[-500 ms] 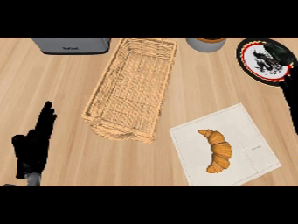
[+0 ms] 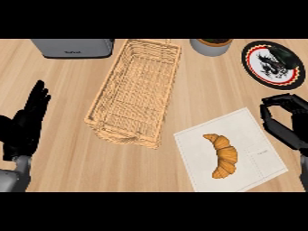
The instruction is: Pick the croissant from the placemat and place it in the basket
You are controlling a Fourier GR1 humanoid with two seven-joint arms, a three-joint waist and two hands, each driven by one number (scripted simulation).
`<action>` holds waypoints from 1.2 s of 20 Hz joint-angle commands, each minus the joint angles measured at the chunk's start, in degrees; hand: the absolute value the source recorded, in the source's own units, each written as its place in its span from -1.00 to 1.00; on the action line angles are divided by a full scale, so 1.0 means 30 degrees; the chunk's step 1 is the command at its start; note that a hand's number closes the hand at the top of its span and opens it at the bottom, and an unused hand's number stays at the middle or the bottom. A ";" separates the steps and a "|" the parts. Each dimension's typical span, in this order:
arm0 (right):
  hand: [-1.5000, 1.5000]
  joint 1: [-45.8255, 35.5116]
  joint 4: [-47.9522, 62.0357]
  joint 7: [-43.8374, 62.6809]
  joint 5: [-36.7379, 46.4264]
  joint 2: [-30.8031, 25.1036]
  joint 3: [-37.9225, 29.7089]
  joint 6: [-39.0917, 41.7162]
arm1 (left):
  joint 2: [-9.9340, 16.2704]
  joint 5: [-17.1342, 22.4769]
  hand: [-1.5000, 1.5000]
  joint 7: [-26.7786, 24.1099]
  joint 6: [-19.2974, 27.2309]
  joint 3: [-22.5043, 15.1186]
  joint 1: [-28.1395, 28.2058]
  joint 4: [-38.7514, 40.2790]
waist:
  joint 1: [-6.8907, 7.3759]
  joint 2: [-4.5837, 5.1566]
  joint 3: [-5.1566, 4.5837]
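A golden-brown croissant (image 2: 223,155) lies on the white placemat (image 2: 249,135) at the lower right of the wooden counter. To the left of the mat stands a long woven basket (image 2: 137,90), with nothing in it. My right hand (image 2: 291,122) hangs over the mat's right edge, to the right of the croissant and apart from it, its fingers curled downward and holding nothing. At the left edge my left hand (image 2: 19,124) rests open with fingers pointing up.
A grey toaster (image 2: 73,47) stands at the back left. At the back right are a grey pot (image 2: 211,46) and a round plate (image 2: 272,64) with a dragon design.
My right hand has drawn back from the round plate toward the placemat and now shows its curled fingers. The croissant and the basket have not moved, but my left hand has moved up a little.
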 commanded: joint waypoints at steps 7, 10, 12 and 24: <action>-1.00 -0.0177 -0.0265 0.5119 0.8686 0.1553 0.1694 -1.1025 | 0.0244 0.0323 0.00 0.0105 -0.0887 0.0725 -0.0932 0.0862 | -0.0066 -0.0075 -0.0161; -1.00 0.0262 -0.1835 0.9948 1.0601 -0.0785 0.2320 -0.9966 | 0.0210 0.0229 0.00 0.0605 -0.0909 0.0487 -0.0819 0.0517 | -0.0145 -0.0145 -0.0191; -1.00 0.1392 -0.2224 1.1285 1.0610 -0.3052 0.2909 -0.6823 | 0.0479 0.0447 0.00 0.0715 -0.0925 0.0823 -0.0474 0.0322 | -0.0256 -0.0231 -0.0244; -1.00 0.2059 -1.1825 2.2832 0.6386 -0.8489 0.3750 0.3376 | 0.0143 0.0034 0.00 0.0924 -0.0787 0.0715 -0.0393 -0.0670 | -0.0100 -0.0181 -0.0090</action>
